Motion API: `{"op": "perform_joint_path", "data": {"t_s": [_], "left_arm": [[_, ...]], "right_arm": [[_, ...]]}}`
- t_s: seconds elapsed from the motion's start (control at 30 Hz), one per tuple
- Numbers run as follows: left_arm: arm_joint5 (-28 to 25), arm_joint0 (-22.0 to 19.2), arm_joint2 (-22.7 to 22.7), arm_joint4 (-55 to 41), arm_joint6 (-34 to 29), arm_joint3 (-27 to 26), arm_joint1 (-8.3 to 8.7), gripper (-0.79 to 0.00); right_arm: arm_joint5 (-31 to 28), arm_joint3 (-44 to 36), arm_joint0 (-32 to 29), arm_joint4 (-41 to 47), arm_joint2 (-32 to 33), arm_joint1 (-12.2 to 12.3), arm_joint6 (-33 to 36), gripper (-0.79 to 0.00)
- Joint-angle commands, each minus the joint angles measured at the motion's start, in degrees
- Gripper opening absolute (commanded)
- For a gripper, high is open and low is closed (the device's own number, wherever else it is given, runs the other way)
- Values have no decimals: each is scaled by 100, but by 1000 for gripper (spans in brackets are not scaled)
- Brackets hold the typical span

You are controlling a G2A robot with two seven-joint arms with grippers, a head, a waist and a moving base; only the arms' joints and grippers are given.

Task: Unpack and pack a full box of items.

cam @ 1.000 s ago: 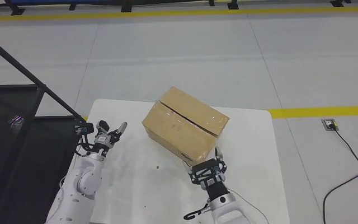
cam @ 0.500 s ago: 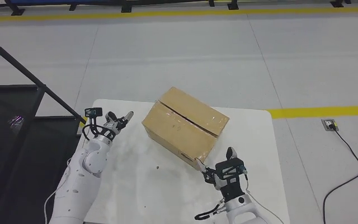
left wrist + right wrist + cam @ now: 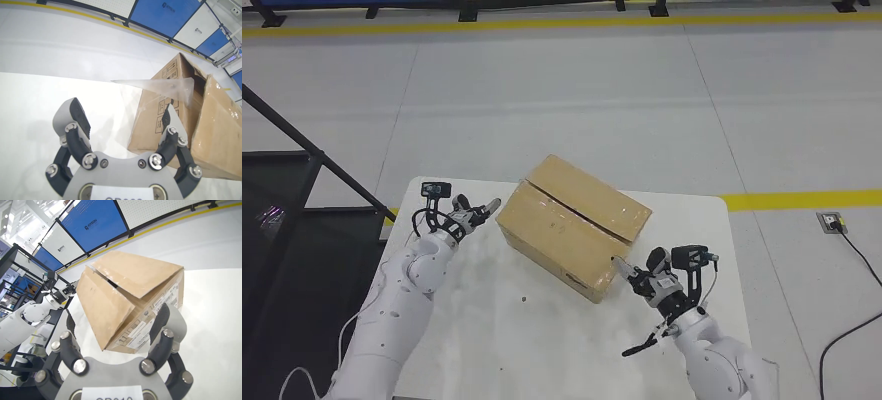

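I see the cardboard box (image 3: pixel 574 226) closed, set askew on the white tabletop (image 3: pixel 492 340). My left jaws are open just beside its left end, where a strip of clear tape (image 3: pixel 160 86) juts out. My right jaws are open near its front right corner, holding nothing.

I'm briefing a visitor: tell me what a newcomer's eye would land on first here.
The brown cardboard box sits askew in the middle of the white table, its top flaps shut with a slit along the seam. A strip of clear tape peels off its end by the open left gripper, and the open right gripper is at the opposite end.
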Motion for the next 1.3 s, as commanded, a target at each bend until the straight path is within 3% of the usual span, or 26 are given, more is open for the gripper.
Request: {"op": "perform_joint_path", "data": {"t_s": [0.0, 0.3, 0.53, 0.93, 1.07, 1.27], "left_arm": [[-127, -108, 135, 60, 90, 224, -46, 0], [-774, -236, 284, 58, 327, 697, -92, 0], [-1173, -133, 228, -23, 257, 565, -37, 0], [-1219, 302, 132, -111, 162, -19, 50, 0], [-1245, 469, 87, -131, 109, -296, 86, 0], [-1218, 749, -58, -156, 35, -639, 167, 0]], "right_arm": [[-65, 267, 184, 301, 164, 23, 129, 0], [-960, 1264, 920, 1646, 555, 164, 1194, 0], [-1423, 2030, 1505, 2518, 713, 270, 1806, 0], [-1923, 1760, 1422, 3000, 815, 462, 2360, 0], [-1764, 1671, 1313, 2977, 965, 513, 2078, 0], [-406, 1698, 1360, 2107, 645, 463, 766, 0]]}}
